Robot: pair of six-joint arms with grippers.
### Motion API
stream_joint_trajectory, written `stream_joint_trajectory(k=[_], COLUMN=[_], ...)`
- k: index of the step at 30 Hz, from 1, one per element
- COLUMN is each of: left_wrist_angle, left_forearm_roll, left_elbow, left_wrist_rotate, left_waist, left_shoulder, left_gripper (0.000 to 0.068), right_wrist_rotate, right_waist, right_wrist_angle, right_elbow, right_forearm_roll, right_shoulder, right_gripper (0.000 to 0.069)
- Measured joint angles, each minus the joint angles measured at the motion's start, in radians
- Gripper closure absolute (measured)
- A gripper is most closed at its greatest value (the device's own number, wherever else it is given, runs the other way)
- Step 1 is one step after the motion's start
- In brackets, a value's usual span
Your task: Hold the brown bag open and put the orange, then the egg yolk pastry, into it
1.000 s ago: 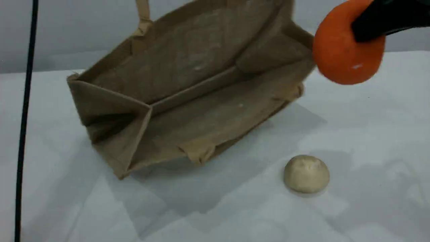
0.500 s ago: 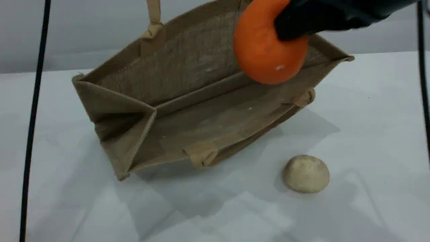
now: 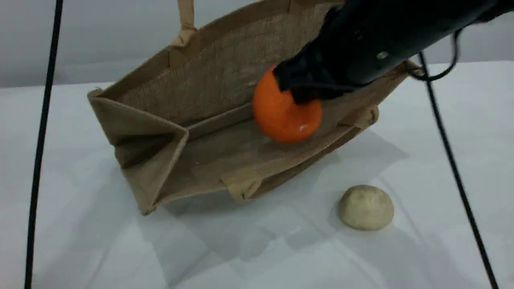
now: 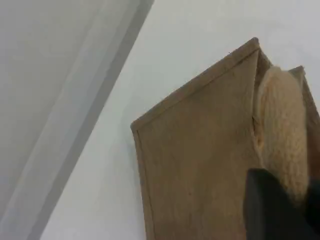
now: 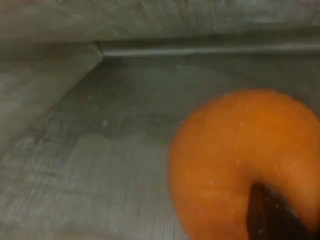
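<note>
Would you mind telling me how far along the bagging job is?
Done: the brown bag is held open, the left tool shut on its handle. In hand: the right tool grips the orange inside the bag's mouth, not yet released. Left: letting the orange go, then packing the egg yolk pastry, which lies on the table outside the bag.

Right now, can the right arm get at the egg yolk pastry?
Probably not yet: the right tool is inside the brown bag, shut on the orange. The egg yolk pastry sits alone on bare table, nothing blocking it.
</note>
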Motion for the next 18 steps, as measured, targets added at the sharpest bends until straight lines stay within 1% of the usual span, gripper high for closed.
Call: stream_joint_trajectory(k=[6,9,13,15,18], left_wrist_angle=[0.000,0.000,0.000,0.000,0.000], left_forearm_roll=[0.000,0.000,0.000,0.000,0.000], left_elbow=[0.000,0.000,0.000,0.000,0.000], left_wrist_rotate=[0.000,0.000,0.000,0.000,0.000], left_waist=[0.000,0.000,0.000,0.000,0.000], left_shoulder=[0.000,0.000,0.000,0.000,0.000], left_gripper=[0.0586,0.0586,0.0586,0.0586,0.0586], right_wrist_rotate=[-0.016,-0.016,-0.020,-0.020,-0.021], right_waist=[0.001,0.001,0.001,0.001,0.001], right_wrist_angle=[-0.010,-0.016,-0.028,-0.030,-0.028], right_elbow=[-0.097,-0.136,-0.162,-0.170,-0.191], right_forearm_roll=[0.000,0.000,0.000,0.000,0.000], right_shoulder=[0.128,0.164,0.184,0.185,0.185], right_gripper=[0.0673,0.0673,0.0664,0.0648,0.0591])
